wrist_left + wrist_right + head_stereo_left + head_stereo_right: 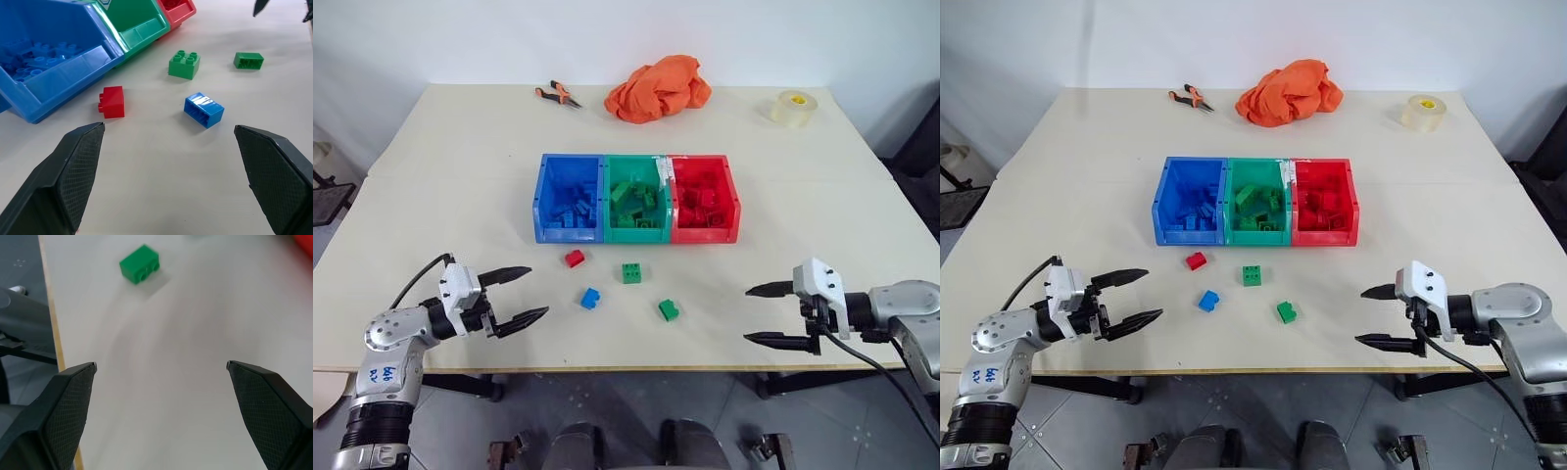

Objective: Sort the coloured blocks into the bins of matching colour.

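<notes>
- Surface (460,157): pale, carrying all items.
- Bins (636,199): blue, green, red, joined in a row at centre, each part-filled with matching bricks.
- Left gripper (527,294) and right gripper (767,313): held low near the front edge, jaws spread apart, nothing held.
- Four loose blocks lie before the bins: red (574,258), blue (590,298), green (631,273), green (668,309).

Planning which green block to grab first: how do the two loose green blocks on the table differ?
The square green block stands studs-up, close in front of the green bin; the oblong green block lies on its side, nearer the table's front edge and further towards the right claw. Both are green, loose and ungripped.
</notes>
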`<state>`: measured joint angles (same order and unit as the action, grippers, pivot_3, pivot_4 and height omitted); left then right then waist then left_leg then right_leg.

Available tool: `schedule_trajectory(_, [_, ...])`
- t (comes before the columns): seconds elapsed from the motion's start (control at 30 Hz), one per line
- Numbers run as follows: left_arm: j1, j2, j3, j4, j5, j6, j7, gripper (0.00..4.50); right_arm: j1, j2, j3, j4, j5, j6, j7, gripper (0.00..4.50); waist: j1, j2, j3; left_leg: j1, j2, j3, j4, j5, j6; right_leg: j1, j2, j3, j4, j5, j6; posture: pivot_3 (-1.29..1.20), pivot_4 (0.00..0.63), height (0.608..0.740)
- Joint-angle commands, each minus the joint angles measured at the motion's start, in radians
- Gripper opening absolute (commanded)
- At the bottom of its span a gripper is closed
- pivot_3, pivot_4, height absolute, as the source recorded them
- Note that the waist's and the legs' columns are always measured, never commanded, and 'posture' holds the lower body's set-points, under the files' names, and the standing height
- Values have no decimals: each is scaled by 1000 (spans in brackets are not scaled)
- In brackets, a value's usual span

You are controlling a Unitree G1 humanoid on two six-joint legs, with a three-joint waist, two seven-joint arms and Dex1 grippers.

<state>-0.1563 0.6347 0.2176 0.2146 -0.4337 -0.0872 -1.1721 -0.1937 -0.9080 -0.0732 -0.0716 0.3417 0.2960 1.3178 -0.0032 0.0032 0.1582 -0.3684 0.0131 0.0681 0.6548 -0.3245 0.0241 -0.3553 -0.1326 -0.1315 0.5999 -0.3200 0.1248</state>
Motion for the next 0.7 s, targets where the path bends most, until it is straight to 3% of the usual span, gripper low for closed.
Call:
schedule_trajectory(0.03, [-26,7,6,-10,-7,-8,2,4500,-66,60,66,-29,-17,-1,-47,4459,1,-1,0,0,0,0,0,0,0,0,0,0,0,0,0,0,150,740])
schedule_trajectory(0.47, [29,-2,-1,-135,-23,32,40,4500,-291,298,346,216,-176,-125,-52,4459,0,-1,-1,-1,-1,-3,2,0,0,0,0,-1,3,0,0,0,150,740])
schedule_trajectory(0.57, [54,-2,11,-158,-28,36,55,4500,-295,328,347,222,-159,-141,-49,3883,-1,-1,-1,-1,-1,-3,2,0,0,0,0,-1,3,0,0,0,150,740])
schedule_trajectory(0.7, [83,-3,16,-181,-34,38,70,4500,-293,335,339,216,-163,-160,-54,2489,-1,-1,0,-1,-1,-3,2,0,0,0,0,-1,3,0,0,0,150,740])
